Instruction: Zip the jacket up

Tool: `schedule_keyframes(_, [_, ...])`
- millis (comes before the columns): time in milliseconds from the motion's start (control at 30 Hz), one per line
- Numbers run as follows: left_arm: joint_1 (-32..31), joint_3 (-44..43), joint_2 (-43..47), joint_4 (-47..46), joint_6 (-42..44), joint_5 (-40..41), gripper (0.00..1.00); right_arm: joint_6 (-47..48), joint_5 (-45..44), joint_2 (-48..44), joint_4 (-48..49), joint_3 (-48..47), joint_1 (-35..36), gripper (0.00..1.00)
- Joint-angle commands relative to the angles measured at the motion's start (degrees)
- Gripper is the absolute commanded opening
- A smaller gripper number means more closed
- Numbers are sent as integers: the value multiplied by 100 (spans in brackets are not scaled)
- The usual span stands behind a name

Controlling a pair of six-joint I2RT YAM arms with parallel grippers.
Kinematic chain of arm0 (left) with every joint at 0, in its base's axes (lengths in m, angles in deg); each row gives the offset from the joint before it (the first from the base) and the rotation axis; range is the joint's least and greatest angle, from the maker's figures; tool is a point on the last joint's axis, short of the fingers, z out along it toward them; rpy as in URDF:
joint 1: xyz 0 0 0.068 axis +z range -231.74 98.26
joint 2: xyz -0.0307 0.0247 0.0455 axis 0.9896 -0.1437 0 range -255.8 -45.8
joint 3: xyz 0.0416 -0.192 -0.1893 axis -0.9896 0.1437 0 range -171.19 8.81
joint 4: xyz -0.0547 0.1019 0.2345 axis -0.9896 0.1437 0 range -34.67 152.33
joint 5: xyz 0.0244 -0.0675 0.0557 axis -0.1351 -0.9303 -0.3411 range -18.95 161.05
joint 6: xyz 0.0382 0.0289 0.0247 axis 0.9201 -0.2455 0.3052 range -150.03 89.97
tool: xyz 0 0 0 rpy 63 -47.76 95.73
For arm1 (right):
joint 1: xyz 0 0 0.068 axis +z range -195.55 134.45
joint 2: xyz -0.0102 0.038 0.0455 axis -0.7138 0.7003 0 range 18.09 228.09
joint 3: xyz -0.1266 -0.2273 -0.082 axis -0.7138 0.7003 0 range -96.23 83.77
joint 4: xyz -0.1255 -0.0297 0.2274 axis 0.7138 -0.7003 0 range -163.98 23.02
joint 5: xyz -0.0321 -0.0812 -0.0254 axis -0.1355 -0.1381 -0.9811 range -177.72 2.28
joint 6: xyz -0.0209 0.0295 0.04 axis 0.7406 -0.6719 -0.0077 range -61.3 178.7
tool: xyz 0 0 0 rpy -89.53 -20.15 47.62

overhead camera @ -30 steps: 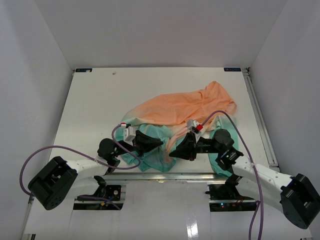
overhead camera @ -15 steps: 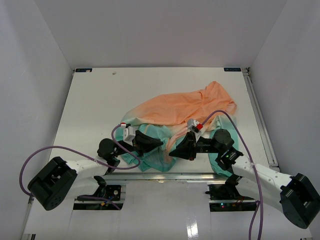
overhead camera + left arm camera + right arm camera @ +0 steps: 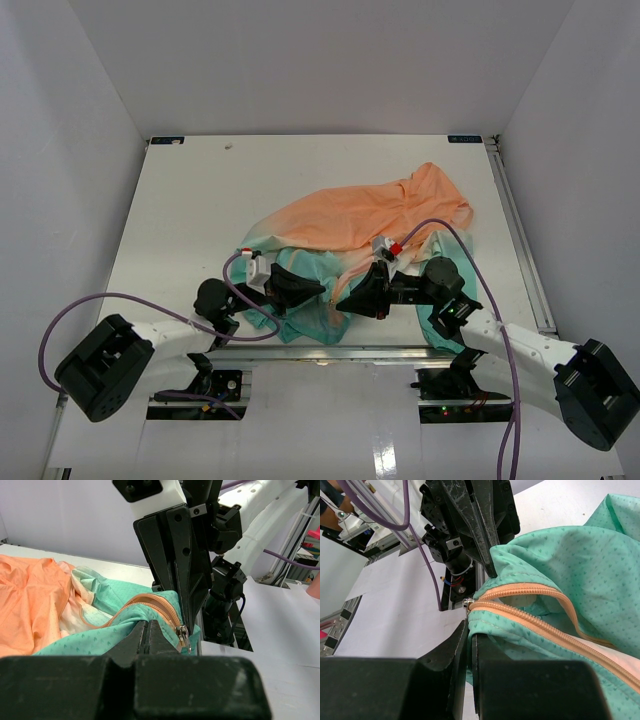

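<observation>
The left claw (image 3: 148, 636) has its fingers pressed together on the teal hem of the jacket (image 3: 370, 215), with the metal zipper slider (image 3: 183, 635) just at 3 o'clock of the tips. The right claw (image 3: 469, 639) is likewise pinched on the teal edge, the slider at 12 o'clock above it and the orange zipper tape (image 3: 520, 616) running off toward 4 o'clock. From above, both claws meet nose to nose at the jacket's near hem. The orange half spreads toward 1 o'clock across the white table (image 3: 190, 200).
</observation>
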Motion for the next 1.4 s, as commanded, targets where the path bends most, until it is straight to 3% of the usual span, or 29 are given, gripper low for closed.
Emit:
schedule_keyframes(0, [13,-5,209,-2652,87,-52,0,-91,92,42,461,-37,-5,8])
schedule_keyframes(767, [13,14,655,-2264,604,-55,0,-321,182,131,705,68,-5,8])
schedule_keyframes(1367, [13,-25,412,-2337,612,-65,0,-561,419,142,1221,208,-5,8])
